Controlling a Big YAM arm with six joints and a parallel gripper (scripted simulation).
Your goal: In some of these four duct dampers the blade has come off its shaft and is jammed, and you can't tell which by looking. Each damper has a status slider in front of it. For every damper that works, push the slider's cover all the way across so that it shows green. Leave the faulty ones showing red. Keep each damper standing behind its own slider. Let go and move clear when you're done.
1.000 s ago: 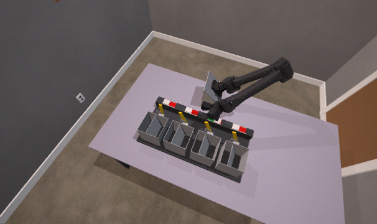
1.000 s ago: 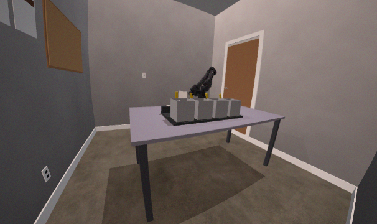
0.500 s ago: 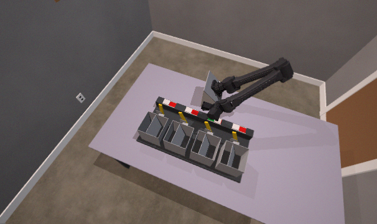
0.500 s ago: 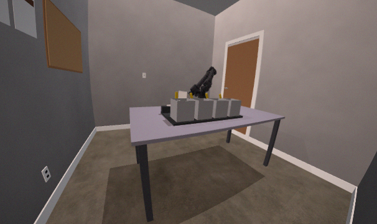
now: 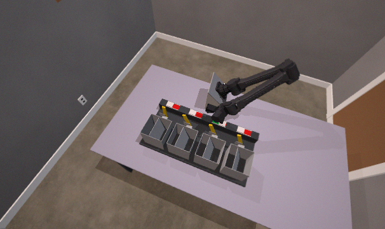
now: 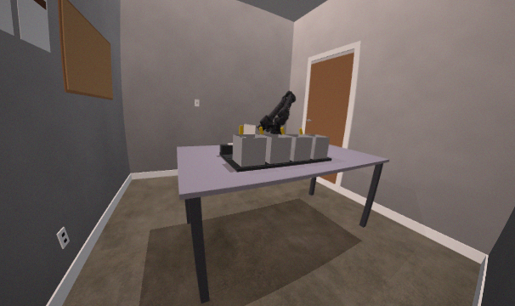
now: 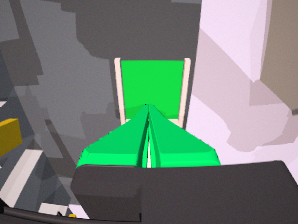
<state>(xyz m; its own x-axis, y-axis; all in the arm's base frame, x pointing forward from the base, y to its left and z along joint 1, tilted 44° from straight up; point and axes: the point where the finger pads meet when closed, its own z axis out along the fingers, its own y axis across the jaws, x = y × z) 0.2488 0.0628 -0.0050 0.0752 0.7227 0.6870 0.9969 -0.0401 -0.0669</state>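
Note:
Four grey box dampers stand in a row on a dark base (image 5: pixel 195 148), each with a yellow lever behind it. A dark rail (image 5: pixel 208 120) holds the four status sliders. The first slider (image 5: pixel 173 104), the second slider (image 5: pixel 195 113) and the fourth slider (image 5: pixel 244 130) show white and red. The third slider (image 5: pixel 218 123) shows green with its white cover to the right. My gripper (image 5: pixel 216 118) is shut and empty, its tips down at the third slider. In the wrist view the shut fingers (image 7: pixel 148 137) point at the green patch (image 7: pixel 152 86).
A grey wedge-shaped block (image 5: pixel 214 90) stands on the table behind the rail, next to the arm (image 5: pixel 259 83). The dampers hide the sliders in the exterior view, where the arm (image 6: pixel 276 115) rises behind the row.

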